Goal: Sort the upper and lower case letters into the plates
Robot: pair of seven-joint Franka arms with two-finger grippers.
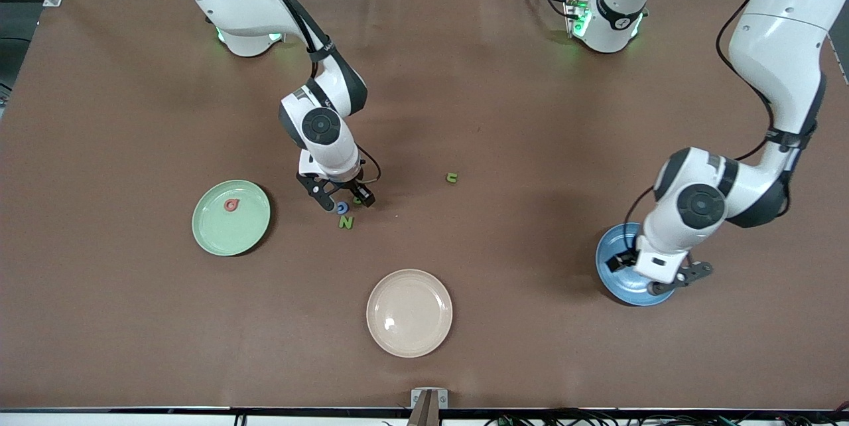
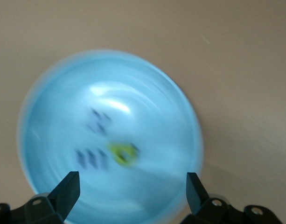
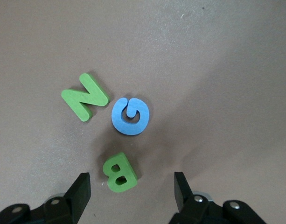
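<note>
My right gripper (image 1: 345, 202) is open and low over three foam letters on the brown table: a green N (image 1: 345, 221), a blue G (image 1: 342, 208) and a green B (image 1: 358, 199). In the right wrist view the B (image 3: 118, 172) lies between the open fingers (image 3: 132, 191), with the G (image 3: 129, 115) and N (image 3: 84, 97) just past it. My left gripper (image 1: 656, 277) is open over the blue plate (image 1: 613, 257). In the left wrist view the blue plate (image 2: 147, 93) holds blurred dark letters (image 2: 91, 158) and a yellow-green one (image 2: 123, 153). The mint green plate (image 1: 219, 233) holds a red letter (image 1: 231, 205).
A small green letter u (image 1: 452, 178) lies alone near the table's middle. A cream-beige plate (image 1: 409, 312) sits nearer the front camera than the letters, near the table's front edge. Brown cloth covers the whole table.
</note>
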